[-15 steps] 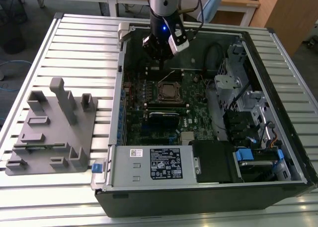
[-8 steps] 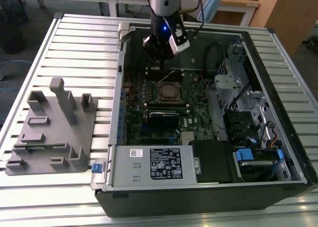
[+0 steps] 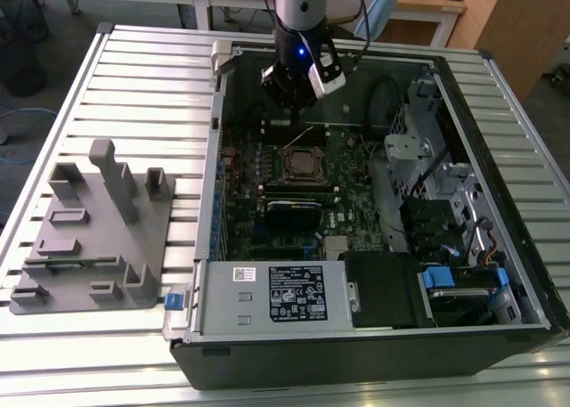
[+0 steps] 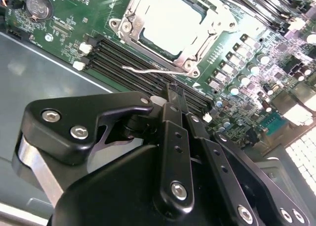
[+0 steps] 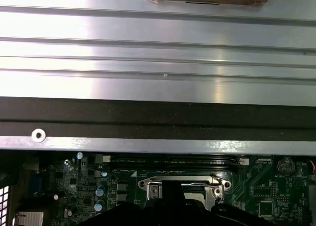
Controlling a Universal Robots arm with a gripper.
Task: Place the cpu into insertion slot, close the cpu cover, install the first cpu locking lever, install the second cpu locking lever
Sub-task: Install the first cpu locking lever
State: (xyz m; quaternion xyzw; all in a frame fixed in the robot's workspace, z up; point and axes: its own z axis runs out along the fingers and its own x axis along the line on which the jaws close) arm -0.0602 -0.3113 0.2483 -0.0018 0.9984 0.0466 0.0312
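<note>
The open computer case [image 3: 207, 202] lies on the slatted metal table [image 3: 142, 86], and inside it sit the green motherboard [image 3: 356, 171], a labelled power supply [image 3: 267, 296] along the near wall, a black ridged module [image 3: 294, 213] just below the socket, and a metal drive cage [image 3: 419, 149] towards the exterior view's right. The insertion slot [image 4: 129, 19] is near the middle of the board and holds the cpu [image 4: 170, 21], whose pale top shows through the cut-out of the cpu cover [image 4: 205, 35]. The cover lies flat over the chip. A thin wire locking lever [image 4: 148, 69] stands out from the socket's edge over the dark memory slots [image 4: 123, 58], not hooked down. The gripper [image 3: 298, 113] hangs inside the case just above the far side of the socket. Its black fingers [image 4: 174, 112] are drawn together with nothing between them, and the tip is just beside the lever; whether they touch cannot be told. On the table, towards the exterior view's left and close beside the case, lies a grey fixture plate [image 3: 151, 238] with raised blocks.
</note>
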